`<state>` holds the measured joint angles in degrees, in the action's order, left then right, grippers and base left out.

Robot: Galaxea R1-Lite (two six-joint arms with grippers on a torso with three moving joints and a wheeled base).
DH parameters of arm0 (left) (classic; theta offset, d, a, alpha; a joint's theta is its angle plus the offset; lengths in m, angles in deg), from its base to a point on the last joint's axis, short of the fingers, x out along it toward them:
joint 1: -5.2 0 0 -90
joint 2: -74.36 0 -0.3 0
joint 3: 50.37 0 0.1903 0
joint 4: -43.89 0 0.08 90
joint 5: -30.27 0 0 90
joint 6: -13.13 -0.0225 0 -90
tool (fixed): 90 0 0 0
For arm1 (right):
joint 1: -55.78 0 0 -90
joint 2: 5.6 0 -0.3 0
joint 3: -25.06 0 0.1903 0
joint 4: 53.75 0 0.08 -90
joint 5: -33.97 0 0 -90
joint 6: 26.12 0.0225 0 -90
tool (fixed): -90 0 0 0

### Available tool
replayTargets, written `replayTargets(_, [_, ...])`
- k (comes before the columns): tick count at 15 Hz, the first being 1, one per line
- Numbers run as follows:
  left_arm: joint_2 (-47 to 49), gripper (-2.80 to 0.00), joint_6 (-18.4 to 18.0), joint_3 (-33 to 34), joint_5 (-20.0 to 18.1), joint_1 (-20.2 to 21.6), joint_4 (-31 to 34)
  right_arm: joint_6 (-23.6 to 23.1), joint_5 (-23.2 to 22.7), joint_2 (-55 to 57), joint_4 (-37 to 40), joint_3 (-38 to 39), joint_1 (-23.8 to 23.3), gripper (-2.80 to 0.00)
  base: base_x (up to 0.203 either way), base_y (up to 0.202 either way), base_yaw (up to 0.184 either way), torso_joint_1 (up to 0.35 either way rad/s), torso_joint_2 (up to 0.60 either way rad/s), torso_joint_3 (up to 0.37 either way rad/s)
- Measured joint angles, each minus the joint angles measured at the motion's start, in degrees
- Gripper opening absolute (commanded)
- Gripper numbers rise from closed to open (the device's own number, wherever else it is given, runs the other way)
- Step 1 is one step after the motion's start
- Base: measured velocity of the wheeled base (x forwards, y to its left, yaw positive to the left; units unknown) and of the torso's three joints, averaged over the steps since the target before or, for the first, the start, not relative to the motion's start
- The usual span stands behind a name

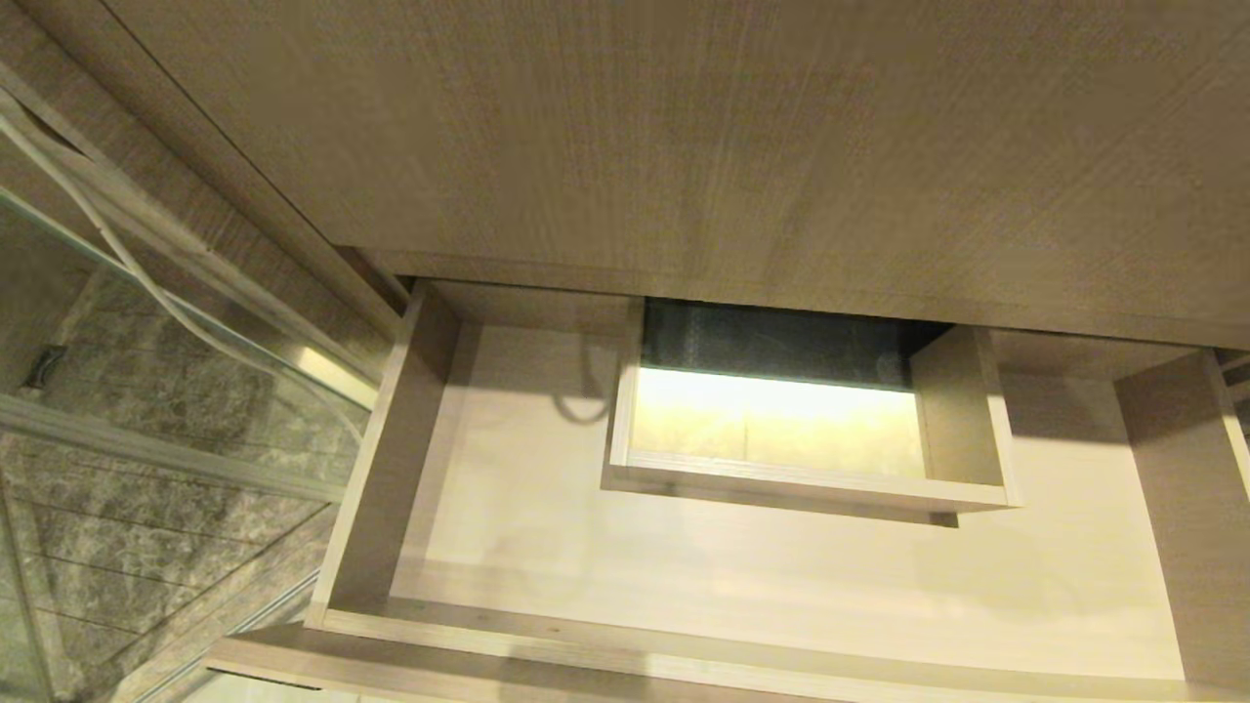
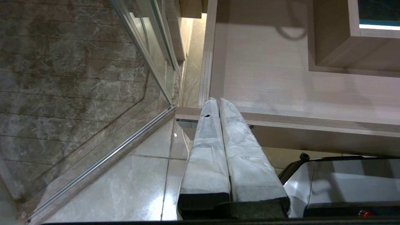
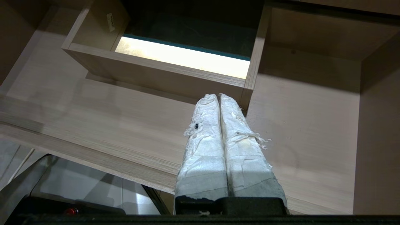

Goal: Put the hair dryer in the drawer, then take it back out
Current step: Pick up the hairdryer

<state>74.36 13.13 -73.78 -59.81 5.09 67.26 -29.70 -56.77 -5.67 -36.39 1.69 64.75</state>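
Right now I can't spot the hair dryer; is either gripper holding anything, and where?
Nothing is held: left gripper and right gripper are both shut and empty.

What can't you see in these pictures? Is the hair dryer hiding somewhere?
- Hair dryer: in no view. It may lie outside the frames.
- Back of the drawer: in the head view the tall wood panel above covers it.
- Inside the box-shaped cut-out: glare and dark shadow hide what lies below.
- Drawer front: the head view's lower edge cuts it off.
- Both arms: outside the head view; the shut left gripper and right gripper show only in their wrist views.
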Motion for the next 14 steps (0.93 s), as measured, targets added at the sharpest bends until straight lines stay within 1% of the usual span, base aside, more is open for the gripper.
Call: replayTargets(14, [0.0, -2.8, 0.03, 0.05, -0.06, 0.03, 0.17, -0.48, -0.11, 0.0, 0.01, 0.0, -0.07, -2.8, 0.0, 0.0, 0.0, 0.0, 0.0, 0.0])
